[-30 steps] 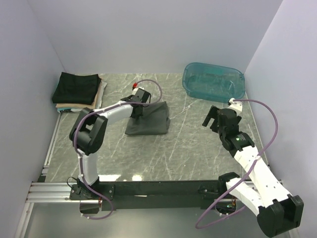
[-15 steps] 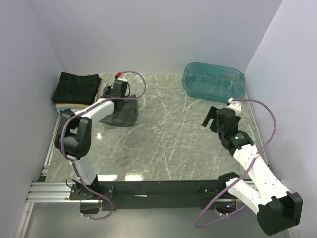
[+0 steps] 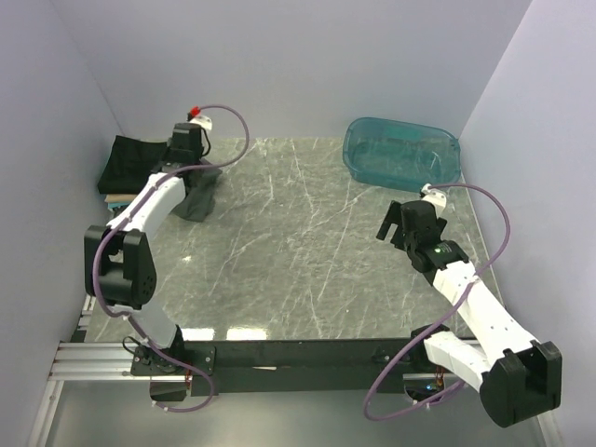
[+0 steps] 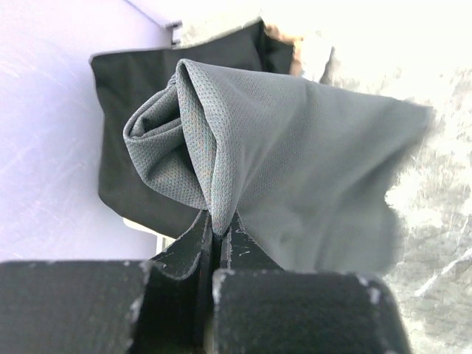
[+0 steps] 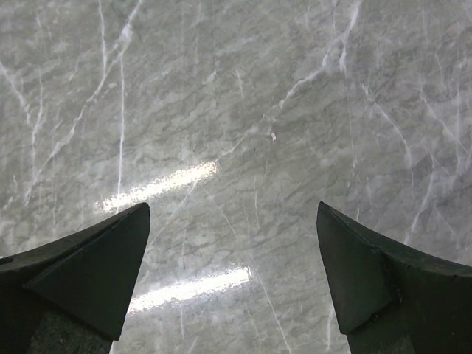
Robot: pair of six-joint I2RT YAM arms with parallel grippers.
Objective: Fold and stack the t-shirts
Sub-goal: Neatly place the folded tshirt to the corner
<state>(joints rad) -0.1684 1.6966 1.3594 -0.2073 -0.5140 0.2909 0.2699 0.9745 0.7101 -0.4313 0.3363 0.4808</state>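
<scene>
Charcoal-grey, fine-textured cloth: the charcoal t-shirt (image 3: 199, 196), bunched into a loose, drooping bundle rather than lying flat. Hangs from the left tool (image 3: 191, 173), which is clamped tight on a gathered edge, rolled folds on one side and a broad smooth flap on the other. Sits just beside the stack (image 3: 140, 166), on its right side, lower end down at the table (image 3: 307, 251); cannot tell whether touching. In the stack: a black t-shirt (image 3: 144, 160) folded on top, tan edges (image 3: 116, 198) peeking out underneath. From the left wrist view, partly covers that black top layer. Well apart from the stack, far to its right: the right tool (image 3: 396, 222), fingers spread wide, holding nothing, over bare table.
</scene>
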